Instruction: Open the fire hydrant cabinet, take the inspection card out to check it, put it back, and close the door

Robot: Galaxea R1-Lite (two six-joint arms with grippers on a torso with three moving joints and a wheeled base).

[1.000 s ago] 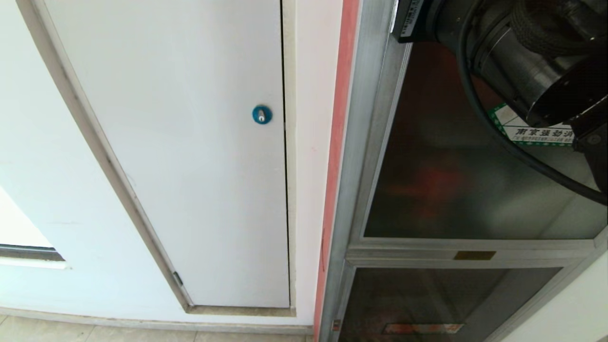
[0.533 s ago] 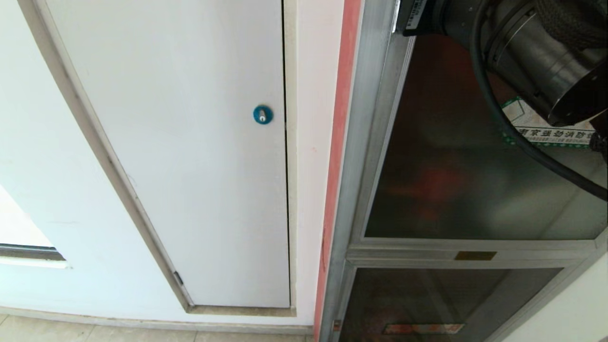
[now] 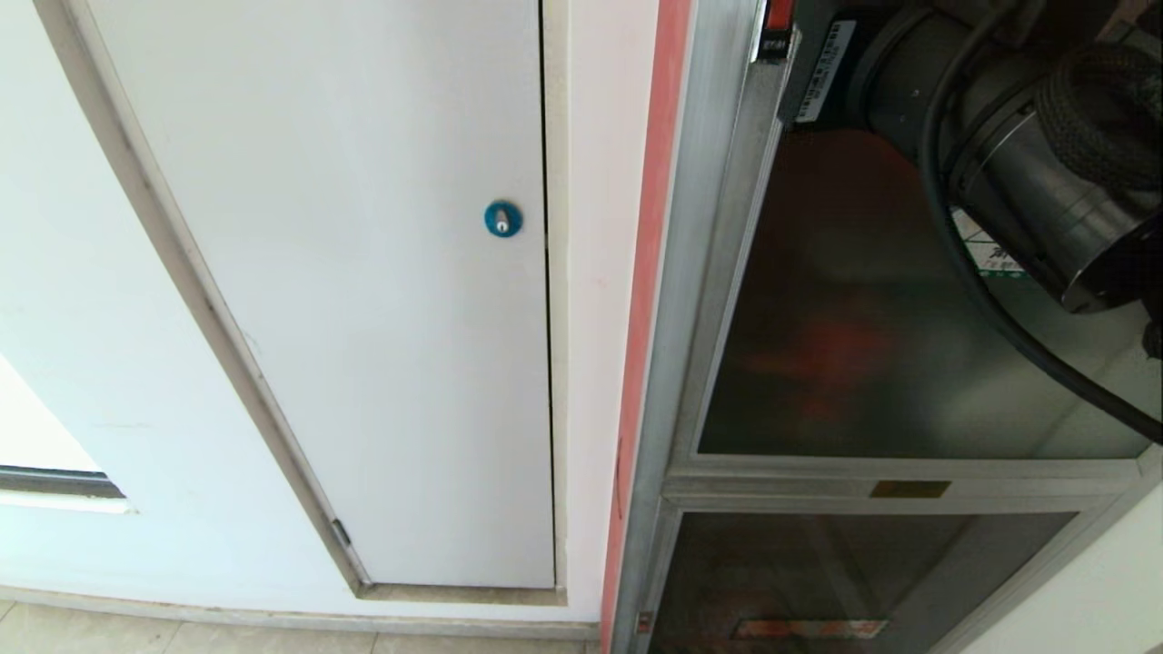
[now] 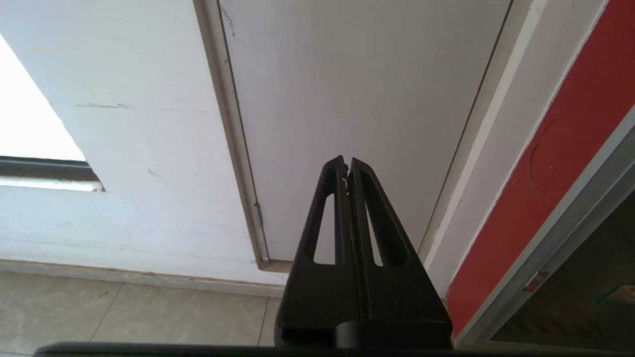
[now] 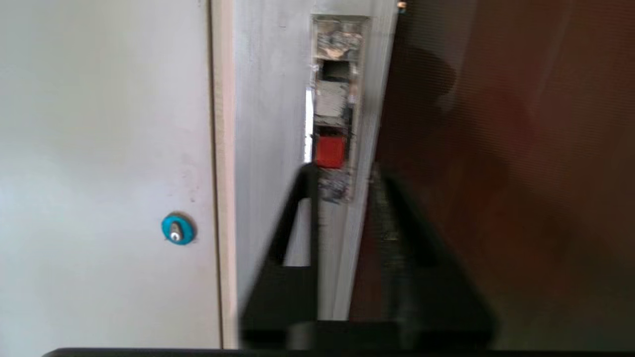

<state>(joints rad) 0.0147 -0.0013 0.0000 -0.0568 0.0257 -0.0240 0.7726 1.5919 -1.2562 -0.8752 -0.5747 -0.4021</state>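
My right gripper [image 5: 342, 173] sat at the frame edge of the door [image 3: 863, 363], its fingers parted by a visible gap and grasping nothing, just below the recessed latch slot with its red tab [image 5: 330, 151]. The fire hydrant cabinet [image 3: 690, 272] looked shut, so the inspection card was out of sight. To do this well, I judged, one finger should hook squarely into the slot before pulling outward, without slipping onto the glass. My left gripper [image 4: 347, 171] hung clenched and empty.
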